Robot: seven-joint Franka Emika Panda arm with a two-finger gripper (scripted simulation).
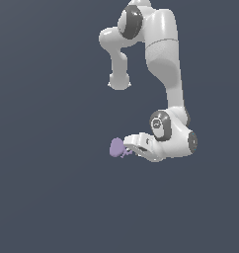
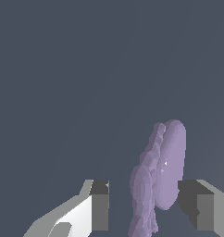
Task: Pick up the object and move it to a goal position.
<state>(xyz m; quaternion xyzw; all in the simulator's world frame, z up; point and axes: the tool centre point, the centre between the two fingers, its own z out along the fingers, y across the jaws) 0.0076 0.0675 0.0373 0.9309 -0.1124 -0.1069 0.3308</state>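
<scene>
Around you lies only a plain, flat, dark slate-blue backdrop (image 1: 47, 197), evenly lit, without visible walls or furniture.

- The object (image 2: 162, 178) stands on edge between the parted fingers (image 2: 101, 206) of the gripper (image 2: 148, 208), close by one pad, with a wider gap to the other.
- In the exterior view the gripper (image 1: 127, 148) lies low, the object (image 1: 116, 147) at its tip towards that view's left.
- Around the two, both views show plain dark ground with nothing else standing on it.
- Only the arm's own links (image 1: 163, 59) rise above and behind the gripper.
</scene>
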